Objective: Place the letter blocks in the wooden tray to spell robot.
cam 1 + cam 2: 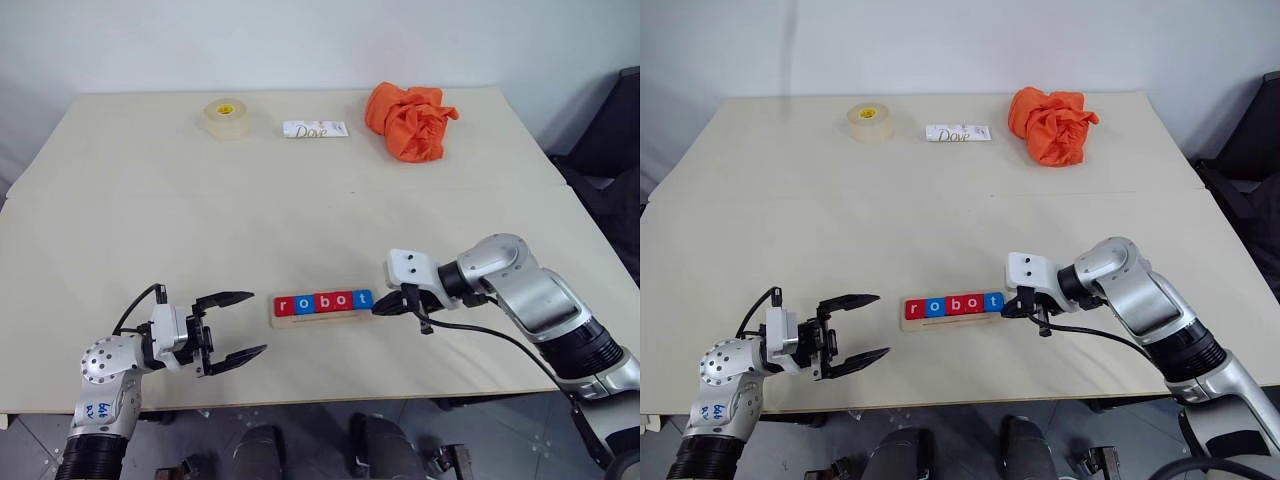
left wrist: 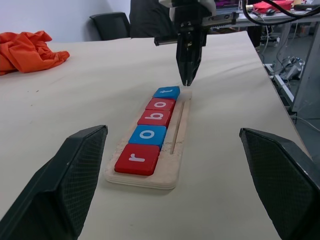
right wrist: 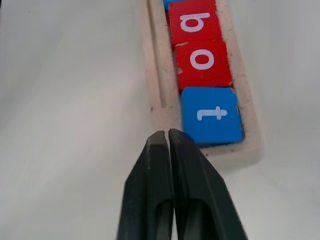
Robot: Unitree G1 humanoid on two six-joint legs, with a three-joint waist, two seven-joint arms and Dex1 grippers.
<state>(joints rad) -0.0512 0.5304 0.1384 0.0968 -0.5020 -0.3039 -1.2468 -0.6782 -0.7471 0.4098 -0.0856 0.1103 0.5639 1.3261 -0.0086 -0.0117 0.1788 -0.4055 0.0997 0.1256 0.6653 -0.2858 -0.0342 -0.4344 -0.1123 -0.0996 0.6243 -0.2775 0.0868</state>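
The worktop fills most of the head views, pale and broad; in the lower middle of the frame lies the wooden tray, its long axis running left to right across the picture, level with the near edge; the letter blocks sit in it in one row, touching one another, reading r, o, b, o, t from left to right, coloured red, blue, red, red, blue, with the letters upright toward the camera; in the left wrist view the row runs away from the lens with the blue t farthest, and a bare groove of the tray shows beside the tiles.

The right tool comes in from the lower right and points at the tray's right end, just beside the t block; its fingers are pressed together with nothing between them, the tips at the tray's end rim, though whether they touch the wood I cannot tell; the left tool hangs at the lower left, near the tray's left end but apart from it, its fingers spread wide and empty.
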